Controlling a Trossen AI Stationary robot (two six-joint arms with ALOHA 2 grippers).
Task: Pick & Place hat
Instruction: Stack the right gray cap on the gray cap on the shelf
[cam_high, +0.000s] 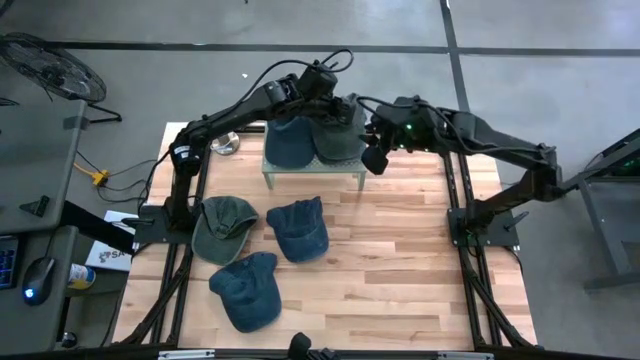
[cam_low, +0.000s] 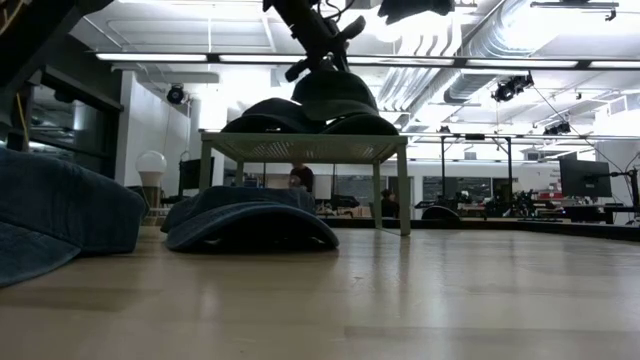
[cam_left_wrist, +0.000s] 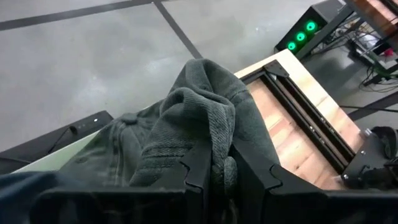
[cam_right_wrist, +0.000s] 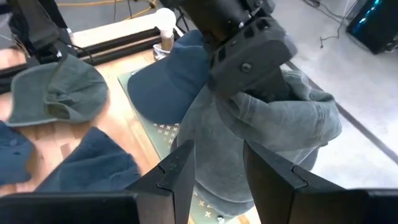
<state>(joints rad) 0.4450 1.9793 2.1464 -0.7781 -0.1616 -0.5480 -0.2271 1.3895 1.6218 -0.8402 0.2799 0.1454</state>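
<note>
A wooden bench (cam_high: 400, 270) holds a small grey stand (cam_high: 312, 170) at its far side. 2 hats sit on top of the stand. One is a blue hat (cam_high: 289, 143), and right beside it is a grey-green hat (cam_high: 338, 140). The 2 hats touch each other.

The left gripper (cam_left_wrist: 217, 171) is over the stand. Its jaws are narrow and pinch a fold of the grey-green hat (cam_left_wrist: 193, 118). The cloth bunches up between the 2 dark fingers (cam_left_wrist: 198, 165). In the low view this hat (cam_low: 333, 95) sits high, beside the blue hat, with the arm coming down onto it.

The right gripper (cam_high: 376, 158) is just beside the stand, close to the grey-green hat. Its jaws are partly open and hold nothing. In the right wrist view, the hat (cam_right_wrist: 273, 143) and the left gripper (cam_right_wrist: 245, 59) show just past its fingers (cam_right_wrist: 177, 168).

3 more hats lie flat on the bench in front of the stand. An olive green hat (cam_high: 222, 227) is nearest the left arm. A dark blue hat (cam_high: 298, 227) lies near it. Another blue cap (cam_high: 247, 290) lies closer to the front edge.

A light bulb (cam_low: 151, 163) stands behind the hats in the low view.
</note>
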